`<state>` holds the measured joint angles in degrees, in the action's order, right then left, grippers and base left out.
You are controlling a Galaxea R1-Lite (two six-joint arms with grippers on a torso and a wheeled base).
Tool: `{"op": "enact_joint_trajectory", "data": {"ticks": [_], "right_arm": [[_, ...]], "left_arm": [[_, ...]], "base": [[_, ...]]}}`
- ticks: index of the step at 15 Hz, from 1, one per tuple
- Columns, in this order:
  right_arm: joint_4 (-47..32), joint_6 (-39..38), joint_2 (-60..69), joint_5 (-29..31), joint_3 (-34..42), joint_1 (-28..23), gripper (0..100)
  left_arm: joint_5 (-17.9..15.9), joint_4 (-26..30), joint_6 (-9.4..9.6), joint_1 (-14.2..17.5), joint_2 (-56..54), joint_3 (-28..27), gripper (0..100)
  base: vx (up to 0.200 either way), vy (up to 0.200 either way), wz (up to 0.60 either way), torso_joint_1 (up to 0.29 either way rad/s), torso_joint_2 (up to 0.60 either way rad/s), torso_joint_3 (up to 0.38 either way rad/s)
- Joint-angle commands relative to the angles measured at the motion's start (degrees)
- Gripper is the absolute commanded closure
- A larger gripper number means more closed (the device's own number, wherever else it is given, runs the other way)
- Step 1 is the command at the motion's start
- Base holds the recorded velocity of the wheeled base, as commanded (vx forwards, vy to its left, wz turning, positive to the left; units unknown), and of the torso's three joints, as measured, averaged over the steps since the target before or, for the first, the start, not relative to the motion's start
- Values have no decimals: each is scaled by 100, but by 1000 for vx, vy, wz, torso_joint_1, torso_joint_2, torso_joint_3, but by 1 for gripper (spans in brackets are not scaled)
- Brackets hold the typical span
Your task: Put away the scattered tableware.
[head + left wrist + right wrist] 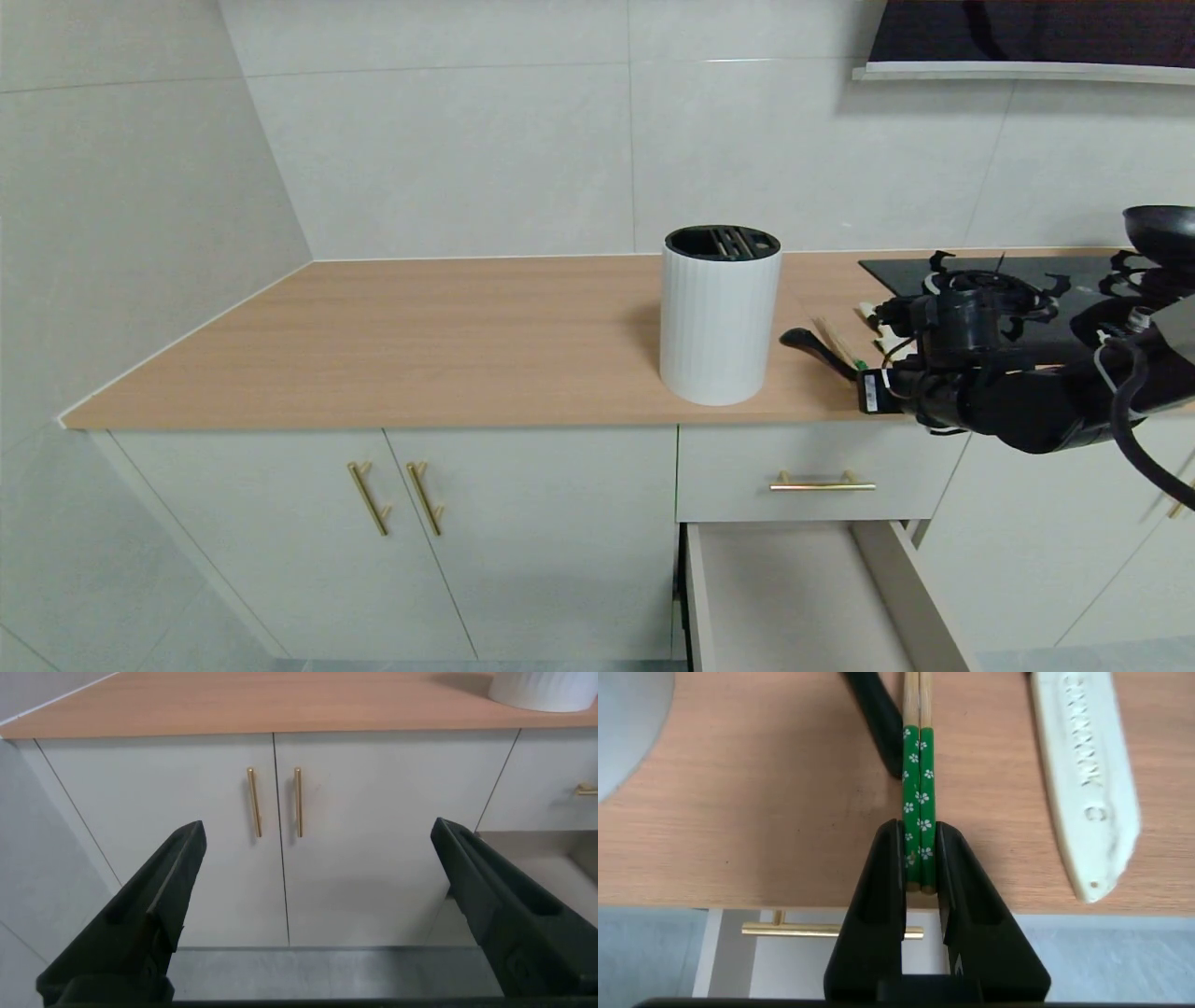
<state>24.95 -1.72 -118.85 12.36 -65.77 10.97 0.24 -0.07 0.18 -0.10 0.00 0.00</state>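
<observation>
Now: clamps right gripper [919,836] on chopsticks [919,765], jaws pinched together on the green flowered ends. Lies, it seems, flat on counter [420,336], that pair, right of holder [720,317], butt ends at the near edge, tips pointing far. Sits just left of them a black handle [873,714], touching or nearly so; can't tell which. Sits to their right, apart, a white piece [1083,775].

Holds left gripper [316,835] low, facing cabinet doors [276,803], fingers wide apart, nothing between. Stands open below the counter, near right, a drawer [794,597].

Handling, as a guess: light, stiff, thin sticks, likely smooth and a bit slick on the painted part. Prone to rolling or scissoring apart if squeezed unevenly, so keep both side by side in the pinch. Grabs at the very end, so expect the long free length to swing or droop on lift. Needs firm but not hard grip; little breakage risk. Mind the black handle alongside when lifting.
</observation>
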Motion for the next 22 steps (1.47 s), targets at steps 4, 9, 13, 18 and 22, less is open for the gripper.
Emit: {"op": "enact_joint_trajectory", "data": {"ticks": [4,9,13,18,22], "right_arm": [[1,-39,1584,-6,864,1,100],[-615,-4,3122,-137,1989,45,100],[-676,277,3711,-744,2446,37,100],[-685,813,3878,-805,2789,89,100],[-694,857,3895,-797,2921,423,100]], "left_arm": [[2,-1,-1,1,0,0,0],[2,-1,-1,1,0,0,0],[2,-1,-1,1,0,0,0],[2,-1,-1,1,0,0,0],[2,-1,-1,1,0,0,0]], "base": [[0,0,0,0,0,0],[0,0,0,0,0,0],[0,0,0,0,0,0],[0,0,0,0,0,0],[0,0,0,0,0,0]]}}
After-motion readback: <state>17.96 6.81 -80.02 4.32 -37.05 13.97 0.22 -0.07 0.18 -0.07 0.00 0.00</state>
